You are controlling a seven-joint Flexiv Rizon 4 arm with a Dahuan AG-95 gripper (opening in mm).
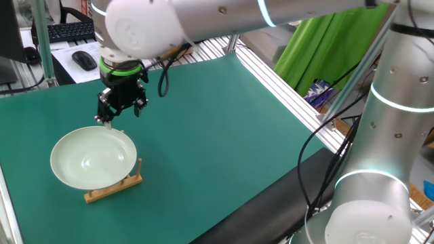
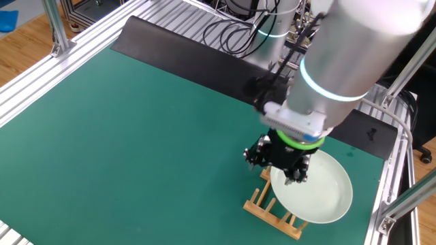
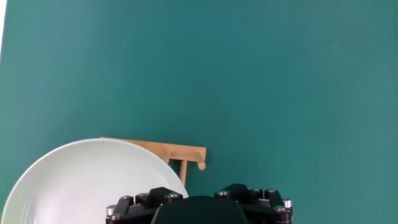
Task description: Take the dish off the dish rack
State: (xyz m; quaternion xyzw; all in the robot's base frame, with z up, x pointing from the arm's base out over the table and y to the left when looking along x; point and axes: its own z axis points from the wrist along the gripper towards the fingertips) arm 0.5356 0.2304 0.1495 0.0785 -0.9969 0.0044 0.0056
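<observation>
The pale greenish-white dish (image 1: 91, 159) stands tilted on edge in the small wooden dish rack (image 1: 115, 190) on the green mat. My gripper (image 1: 119, 115) hangs just above the dish's upper rim, jaws spread and holding nothing; one thin fingertip is at the rim. The other fixed view shows the gripper (image 2: 279, 167) over the dish (image 2: 317, 187) and the rack (image 2: 269, 211). The hand view shows the dish (image 3: 81, 186) at lower left, the rack (image 3: 180, 152) behind it and the gripper's black body (image 3: 199, 208) at the bottom edge; the fingertips are out of view there.
A keyboard (image 1: 68, 30) and a mouse (image 1: 84, 59) lie beyond the mat's far edge. Aluminium frame rails (image 1: 285, 88) border the mat. A black strip (image 2: 191, 54) runs along one side. The arm's base column (image 1: 380, 169) stands at the right.
</observation>
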